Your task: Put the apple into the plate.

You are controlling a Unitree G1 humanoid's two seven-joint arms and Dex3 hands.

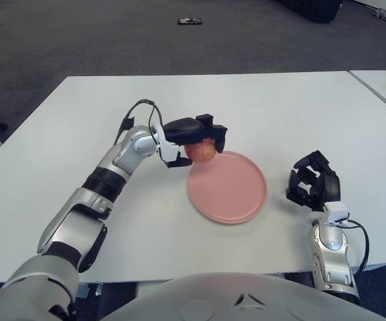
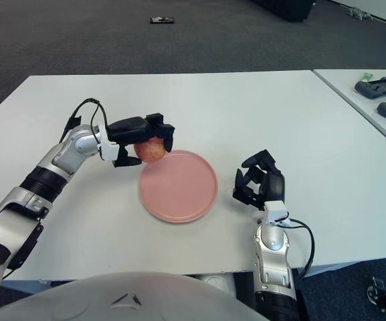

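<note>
A red-yellow apple (image 1: 202, 151) is held in my left hand (image 1: 196, 134), whose black fingers curl over its top and sides. The apple sits at the far left rim of the pink plate (image 1: 236, 194), which lies flat on the white table (image 1: 259, 107). I cannot tell whether the apple touches the rim. The same grasp shows in the right eye view, with the apple (image 2: 150, 151) at the plate's (image 2: 182, 190) upper left edge. My right hand (image 1: 313, 182) shows to the right of the plate, fingers curled and holding nothing.
A second table (image 2: 380, 100) with dark controllers (image 2: 378, 87) stands at the right. A small dark object (image 1: 189, 21) lies on the carpet beyond the table. The table's front edge runs just in front of my body.
</note>
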